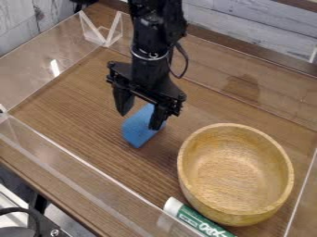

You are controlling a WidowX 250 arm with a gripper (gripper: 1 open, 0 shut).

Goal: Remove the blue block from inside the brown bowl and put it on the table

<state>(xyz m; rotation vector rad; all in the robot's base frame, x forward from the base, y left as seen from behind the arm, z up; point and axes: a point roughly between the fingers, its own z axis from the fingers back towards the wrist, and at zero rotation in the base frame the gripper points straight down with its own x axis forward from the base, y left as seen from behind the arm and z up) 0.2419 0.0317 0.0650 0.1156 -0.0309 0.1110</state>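
Observation:
The blue block (139, 133) rests on the table (74, 102), left of the brown bowl (235, 173), with its upper end still between my fingers. My gripper (144, 110) hangs straight over it, open, its jaws spread on either side of the block's top and not pressing it. The bowl is upright near the front right and its hollow holds nothing. Whether the block lies flat or leans I cannot tell.
A white tube with green print (196, 220) lies at the front edge just below the bowl. Low clear plastic walls (50, 153) run along the table's left and front sides. A clear stand (99, 32) sits at the back left.

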